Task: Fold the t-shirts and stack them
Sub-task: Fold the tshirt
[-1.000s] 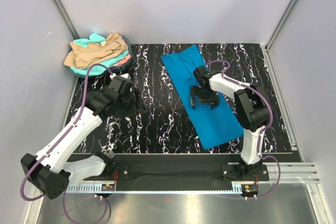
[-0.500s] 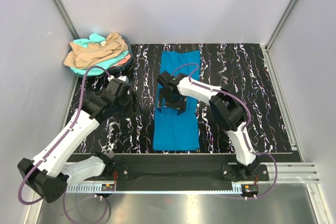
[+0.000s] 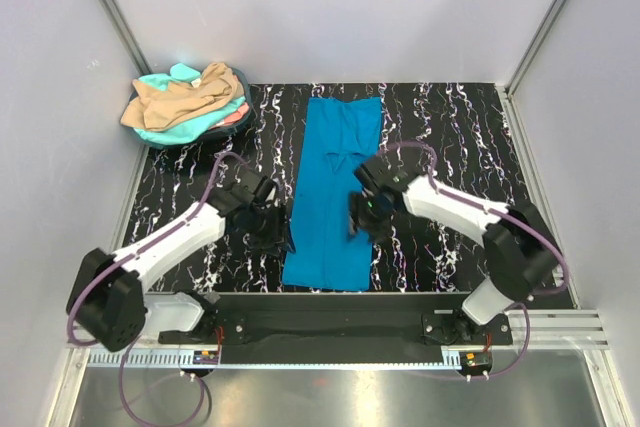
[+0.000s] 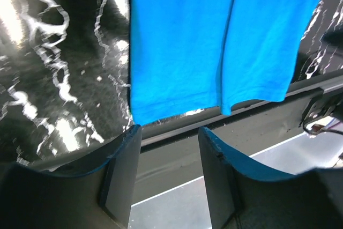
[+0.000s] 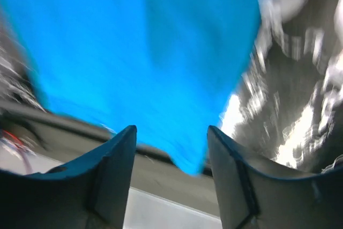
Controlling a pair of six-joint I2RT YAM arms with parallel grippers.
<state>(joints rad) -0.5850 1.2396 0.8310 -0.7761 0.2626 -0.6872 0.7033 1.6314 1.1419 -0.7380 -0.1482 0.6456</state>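
A bright blue t-shirt (image 3: 335, 187), folded lengthwise into a long strip, lies flat down the middle of the table from back to front edge. It also shows in the left wrist view (image 4: 214, 36) and, blurred, in the right wrist view (image 5: 139, 52). My left gripper (image 3: 275, 232) is open and empty, just left of the shirt's near left corner. My right gripper (image 3: 360, 219) is open and empty over the shirt's right edge. A pile of tan, turquoise and coral t-shirts (image 3: 185, 99) lies at the back left.
The black marbled tabletop (image 3: 450, 127) is bounded by grey walls at the back and both sides. A black rail (image 3: 330, 322) with the arm bases runs along the near edge. The pile rests in a dark round basket (image 3: 240, 82).
The blue shirt has been swung from a diagonal at the right into a straight strip at the middle. My right gripper moved toward the near edge. My left gripper moved in beside the shirt.
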